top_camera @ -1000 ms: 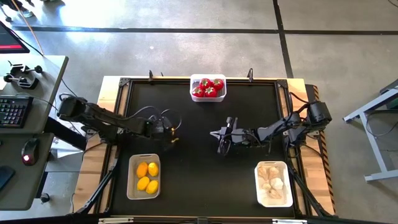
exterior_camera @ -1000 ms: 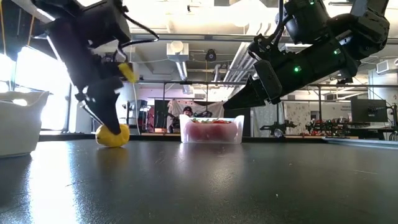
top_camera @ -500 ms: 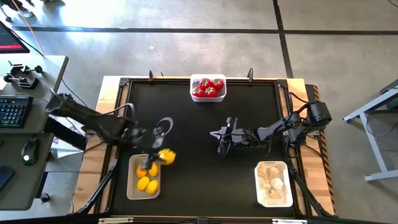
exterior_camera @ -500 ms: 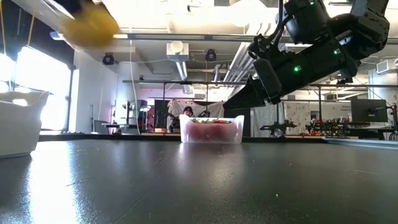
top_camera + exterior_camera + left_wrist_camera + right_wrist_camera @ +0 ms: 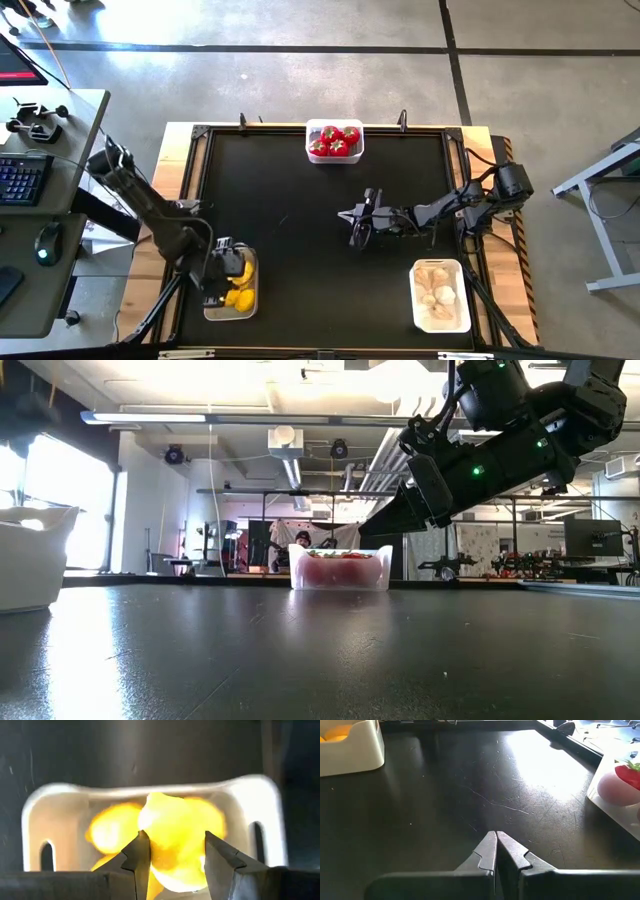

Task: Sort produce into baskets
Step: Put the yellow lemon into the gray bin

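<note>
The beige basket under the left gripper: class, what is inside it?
Yellow lemons lie inside the beige basket. The left gripper holds one lemon over them. The arm covers part of the basket, so their count stays hidden.

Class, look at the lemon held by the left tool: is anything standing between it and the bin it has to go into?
Nothing visible. The left tool holds the lemon directly over the lemon bin, whose open top holds only other lemons. The right tool waits, shut, at mid-table, well clear.
</note>
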Controlling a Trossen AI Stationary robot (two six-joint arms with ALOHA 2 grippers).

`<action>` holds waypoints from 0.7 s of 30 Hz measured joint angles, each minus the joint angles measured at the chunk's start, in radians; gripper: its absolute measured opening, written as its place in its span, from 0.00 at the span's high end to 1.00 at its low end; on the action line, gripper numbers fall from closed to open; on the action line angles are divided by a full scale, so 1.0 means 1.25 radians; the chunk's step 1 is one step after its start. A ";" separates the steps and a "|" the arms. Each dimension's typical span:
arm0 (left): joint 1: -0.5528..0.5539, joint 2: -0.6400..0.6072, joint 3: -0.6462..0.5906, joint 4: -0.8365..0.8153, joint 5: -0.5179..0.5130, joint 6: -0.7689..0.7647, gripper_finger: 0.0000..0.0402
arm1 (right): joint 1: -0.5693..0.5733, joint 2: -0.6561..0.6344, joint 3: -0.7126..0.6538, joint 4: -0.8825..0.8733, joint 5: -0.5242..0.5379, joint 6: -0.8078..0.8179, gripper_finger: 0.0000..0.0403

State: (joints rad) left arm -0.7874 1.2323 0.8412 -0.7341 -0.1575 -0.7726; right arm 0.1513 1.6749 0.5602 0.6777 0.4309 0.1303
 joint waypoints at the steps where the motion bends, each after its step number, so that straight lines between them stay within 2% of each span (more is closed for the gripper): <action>1: -0.009 0.015 -0.013 0.005 -0.001 -0.010 0.69 | 0.000 0.000 0.000 0.000 0.000 0.000 1.00; 5: -0.028 0.058 -0.048 0.043 0.005 -0.036 0.69 | 0.000 0.000 0.000 0.001 0.001 0.000 1.00; 15: -0.033 0.108 -0.060 0.033 0.014 -0.057 0.69 | 0.000 0.000 0.000 0.001 0.002 0.000 1.00; 21: -0.032 0.114 -0.060 0.039 0.037 -0.079 0.59 | 0.000 0.000 0.000 0.001 0.002 0.001 1.00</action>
State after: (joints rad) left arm -0.8280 1.3750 0.7658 -0.6857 -0.1112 -0.8714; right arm 0.1513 1.6749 0.5602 0.6785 0.4328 0.1317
